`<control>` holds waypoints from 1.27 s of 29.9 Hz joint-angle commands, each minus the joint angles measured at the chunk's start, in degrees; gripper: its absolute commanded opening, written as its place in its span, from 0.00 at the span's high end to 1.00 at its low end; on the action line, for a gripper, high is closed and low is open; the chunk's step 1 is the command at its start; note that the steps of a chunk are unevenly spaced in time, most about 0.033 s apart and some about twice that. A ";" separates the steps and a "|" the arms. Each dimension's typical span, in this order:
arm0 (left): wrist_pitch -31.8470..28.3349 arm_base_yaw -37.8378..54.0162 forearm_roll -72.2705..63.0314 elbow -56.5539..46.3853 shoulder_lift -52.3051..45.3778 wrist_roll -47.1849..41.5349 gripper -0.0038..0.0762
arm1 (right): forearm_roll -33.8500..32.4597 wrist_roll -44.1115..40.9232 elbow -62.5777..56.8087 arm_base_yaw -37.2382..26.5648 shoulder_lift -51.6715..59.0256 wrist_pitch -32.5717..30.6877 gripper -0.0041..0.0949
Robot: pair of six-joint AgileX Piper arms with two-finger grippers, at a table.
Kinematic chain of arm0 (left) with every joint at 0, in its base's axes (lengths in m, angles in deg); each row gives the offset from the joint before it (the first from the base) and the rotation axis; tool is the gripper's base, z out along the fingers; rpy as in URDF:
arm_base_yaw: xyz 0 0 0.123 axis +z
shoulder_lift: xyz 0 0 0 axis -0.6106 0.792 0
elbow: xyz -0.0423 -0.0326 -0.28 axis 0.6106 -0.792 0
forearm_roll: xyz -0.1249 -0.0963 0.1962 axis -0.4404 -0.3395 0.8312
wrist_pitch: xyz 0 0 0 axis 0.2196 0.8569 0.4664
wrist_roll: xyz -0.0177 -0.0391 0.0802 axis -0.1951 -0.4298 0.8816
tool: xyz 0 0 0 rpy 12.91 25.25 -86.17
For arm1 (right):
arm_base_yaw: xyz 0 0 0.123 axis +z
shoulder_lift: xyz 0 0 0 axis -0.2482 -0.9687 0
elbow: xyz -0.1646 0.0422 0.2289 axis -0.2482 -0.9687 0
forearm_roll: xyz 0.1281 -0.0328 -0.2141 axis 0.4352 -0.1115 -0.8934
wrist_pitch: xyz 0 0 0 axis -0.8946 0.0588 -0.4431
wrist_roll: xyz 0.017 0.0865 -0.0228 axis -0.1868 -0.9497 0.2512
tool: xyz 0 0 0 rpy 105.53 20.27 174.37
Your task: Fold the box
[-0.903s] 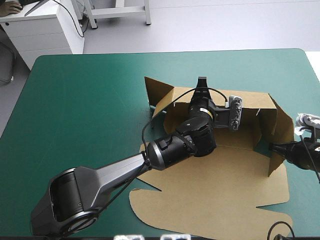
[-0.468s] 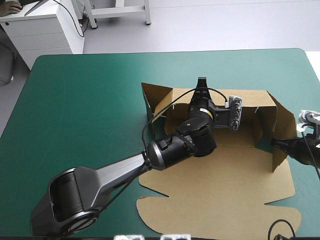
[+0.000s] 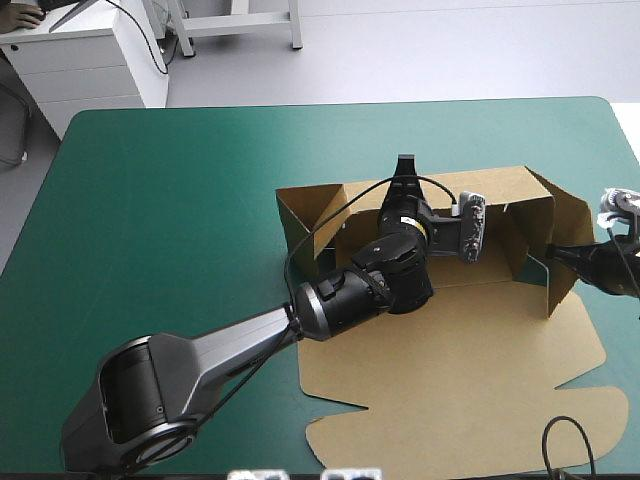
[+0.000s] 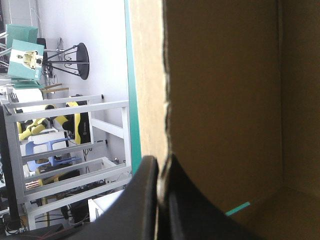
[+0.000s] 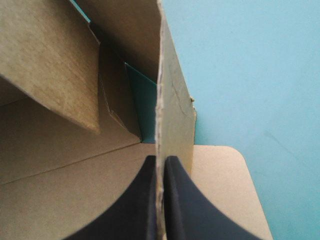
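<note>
The brown box sits right of the table's centre, its walls raised and its lid flat toward the front edge. My left gripper reaches over the tray floor and is shut on the top edge of the far wall. The left wrist view shows my left gripper with its black fingers pinching that board. My right gripper is shut on the right side wall from outside. In the right wrist view the wall's thin edge stands upright in my right gripper. The left side flap angles inward.
The teal-green cover stretches wide to the left of the box. The table's right edge runs close behind my right gripper. The lid's front rim nearly reaches the table's near edge.
The far wall and side flaps have turned with the box. The flat lid has shifted toward the right. My right gripper has moved slightly toward the far edge with the side wall.
</note>
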 commanded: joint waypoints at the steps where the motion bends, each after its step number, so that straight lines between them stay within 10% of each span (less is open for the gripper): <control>1: -1.75 -0.62 -0.16 1.35 -3.37 -0.96 0.96 | 3.15 1.11 2.96 -0.10 0.39 3.15 0.97; 14: -1.75 -0.62 -0.16 1.35 -3.37 -0.96 0.96 | 1.85 2.57 2.96 -0.10 0.39 0.42 0.94; 23: -2.01 -0.62 -0.16 1.35 -3.37 -1.08 0.96 | 1.98 0.41 2.96 -0.10 0.61 -2.69 0.51; 38: -1.91 -0.62 -0.16 1.35 -3.37 -1.22 0.96 | 0.94 0.03 5.24 -0.10 9.94 -11.83 0.51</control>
